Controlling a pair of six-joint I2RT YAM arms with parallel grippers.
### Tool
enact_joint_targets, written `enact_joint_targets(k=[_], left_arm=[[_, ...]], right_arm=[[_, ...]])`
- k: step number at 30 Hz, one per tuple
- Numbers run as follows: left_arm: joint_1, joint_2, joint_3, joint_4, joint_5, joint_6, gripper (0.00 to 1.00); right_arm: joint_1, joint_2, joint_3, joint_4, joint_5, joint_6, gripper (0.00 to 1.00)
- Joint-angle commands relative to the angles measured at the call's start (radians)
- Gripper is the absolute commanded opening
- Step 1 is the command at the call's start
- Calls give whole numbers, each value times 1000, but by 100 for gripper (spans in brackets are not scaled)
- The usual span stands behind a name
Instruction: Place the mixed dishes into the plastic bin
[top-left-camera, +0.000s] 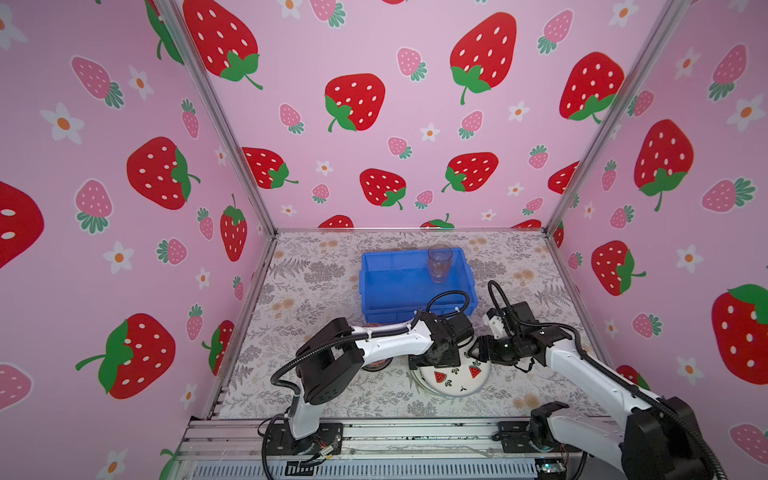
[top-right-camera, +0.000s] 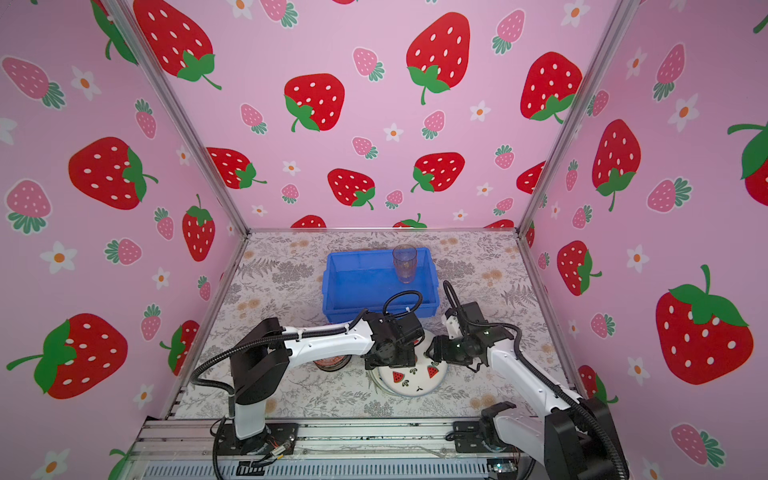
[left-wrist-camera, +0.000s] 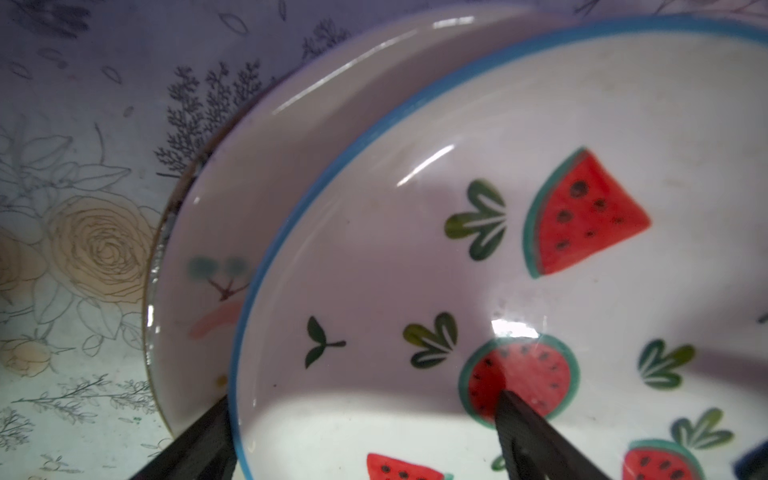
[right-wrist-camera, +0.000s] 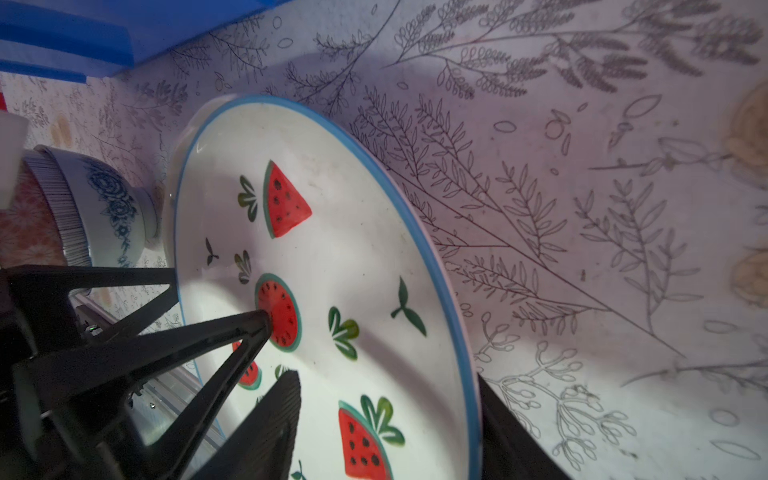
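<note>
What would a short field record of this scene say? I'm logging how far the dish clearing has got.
bin: blue, holds one clear tumbler, upright
plates: watermelon plate stacked on a pale plate, on the table in front of the bin
bowl: blue-white bowl beside the plates, outside the bin
left gripper: open, astride the watermelon plate's rim
right gripper: open, astride that rim too

You see a flowery table with a blue bin, a pale plate and a small bowl on it.
</note>
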Motion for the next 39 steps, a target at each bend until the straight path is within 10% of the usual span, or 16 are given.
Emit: enact_joint_targets(k=[1, 39], left_arm=[[-2, 11, 22, 38, 22, -4, 95], [7, -18, 18, 58, 14, 2, 95]], right_arm=[[-4, -20, -5, 6, -26, 21, 61], [-17, -68, 113, -69, -1, 46, 31]])
